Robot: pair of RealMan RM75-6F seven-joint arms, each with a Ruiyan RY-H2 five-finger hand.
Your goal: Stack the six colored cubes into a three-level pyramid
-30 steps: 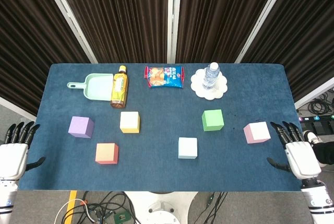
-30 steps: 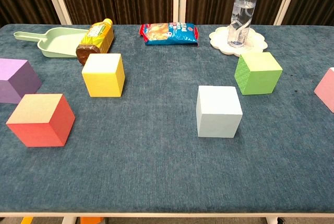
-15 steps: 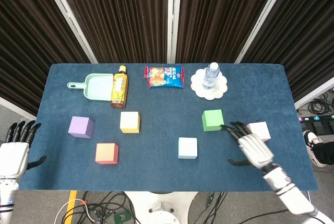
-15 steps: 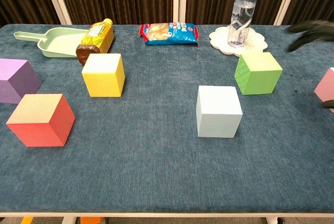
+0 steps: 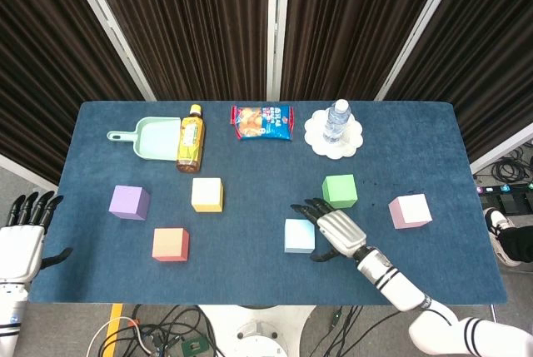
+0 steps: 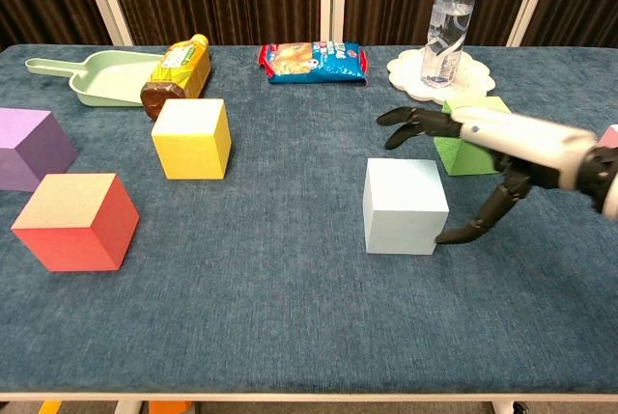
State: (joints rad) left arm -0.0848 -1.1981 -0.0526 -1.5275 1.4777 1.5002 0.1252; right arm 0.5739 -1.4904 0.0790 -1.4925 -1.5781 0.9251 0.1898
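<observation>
Six cubes lie apart on the blue table [image 5: 250, 278]: purple [image 5: 129, 202], yellow [image 5: 206, 195], orange-red [image 5: 170, 244], light blue [image 5: 297, 235], green [image 5: 339, 190] and pink [image 5: 410, 210]. My right hand [image 5: 335, 232] hovers at the light blue cube's right side, fingers spread and holding nothing. In the chest view this right hand [image 6: 502, 139] reaches over the light blue cube [image 6: 406, 207], with the thumb tip near the cube's lower right corner, and partly hides the green cube [image 6: 462, 155]. My left hand [image 5: 21, 240] hangs open off the table's left edge.
Along the back stand a green scoop [image 5: 154, 136], a tea bottle [image 5: 190, 136], a snack bag [image 5: 261, 121] and a water bottle [image 5: 336, 120] on a white coaster [image 5: 354, 142]. Cables lie on the floor below the front edge.
My right hand has swung left from the table's right edge, past the pink cube, to the light blue cube. The left hand and all cubes have stayed put.
</observation>
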